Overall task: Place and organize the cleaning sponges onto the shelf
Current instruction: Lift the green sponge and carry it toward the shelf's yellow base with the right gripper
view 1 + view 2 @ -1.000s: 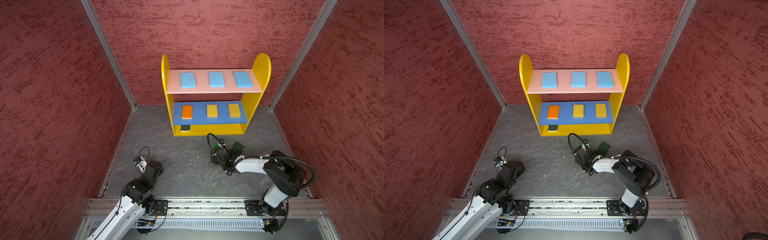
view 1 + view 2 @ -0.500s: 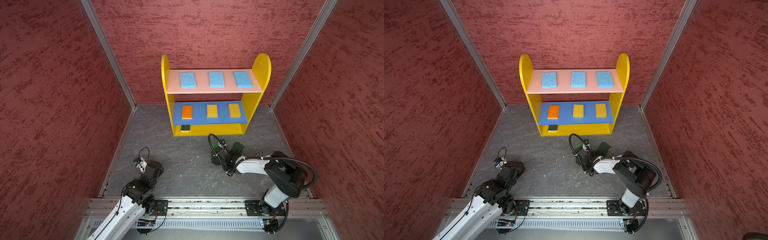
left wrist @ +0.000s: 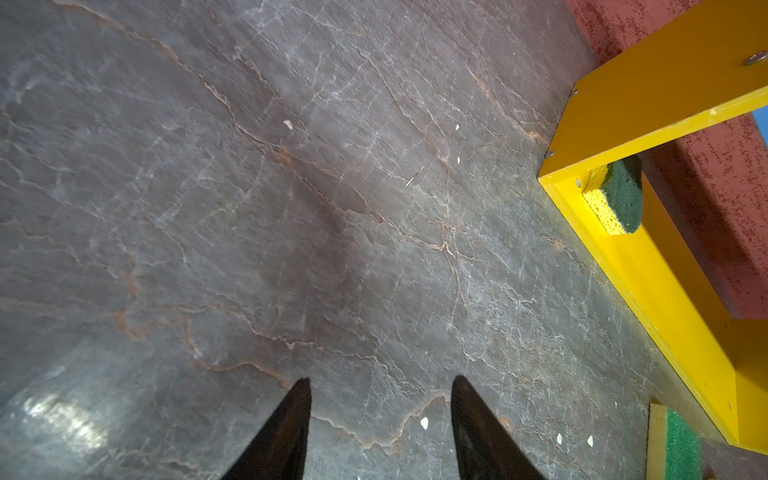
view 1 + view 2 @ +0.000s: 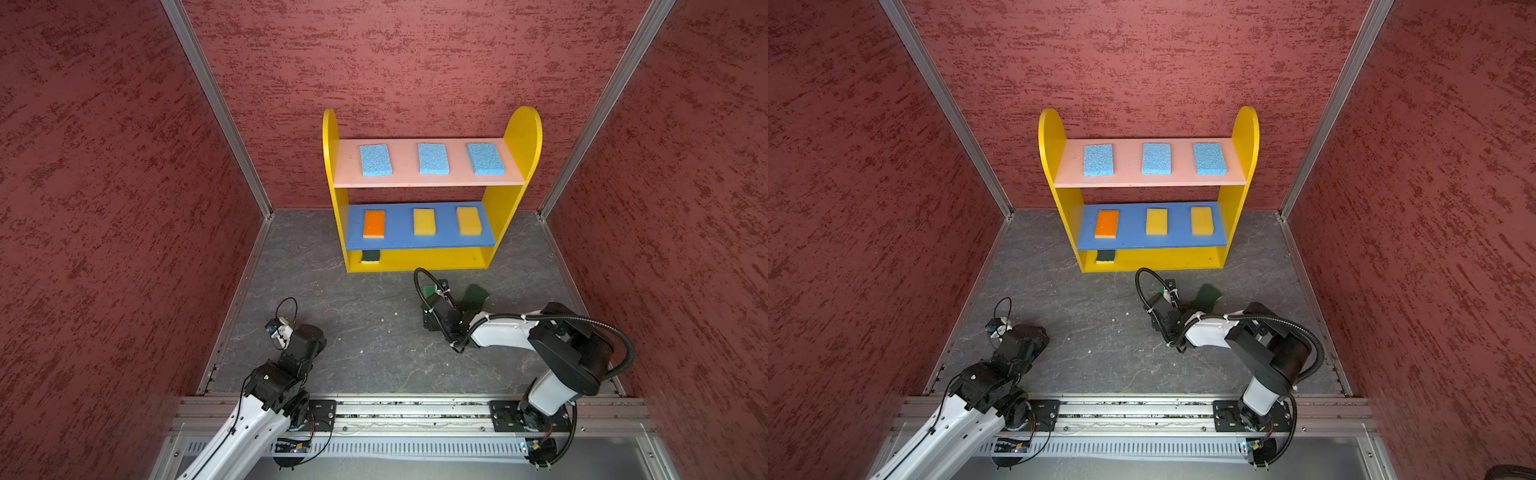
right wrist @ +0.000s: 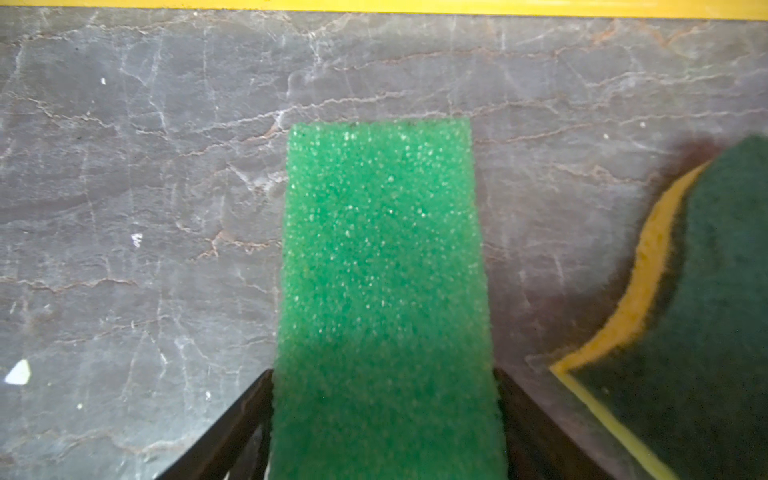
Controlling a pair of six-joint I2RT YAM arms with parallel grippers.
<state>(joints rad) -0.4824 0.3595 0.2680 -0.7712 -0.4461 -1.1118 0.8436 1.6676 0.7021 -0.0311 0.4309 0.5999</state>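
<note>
Pickup: right gripper (image 5: 382,372) straddles the green sponge (image 5: 380,228) on the table (image 5: 145,208) beside the shelf (image 4: 415,264); grip unclear; next squeeze, lift.

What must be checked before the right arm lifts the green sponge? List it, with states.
1. The green sponge sits inside the right gripper: ok.
2. Grip firm: cannot tell.
3. The dark sponge on the floor lies apart from the green sponge: ok.
4. Free room on the bottom board: ok.
5. The left gripper is open, empty and out of the way: ok.
</note>
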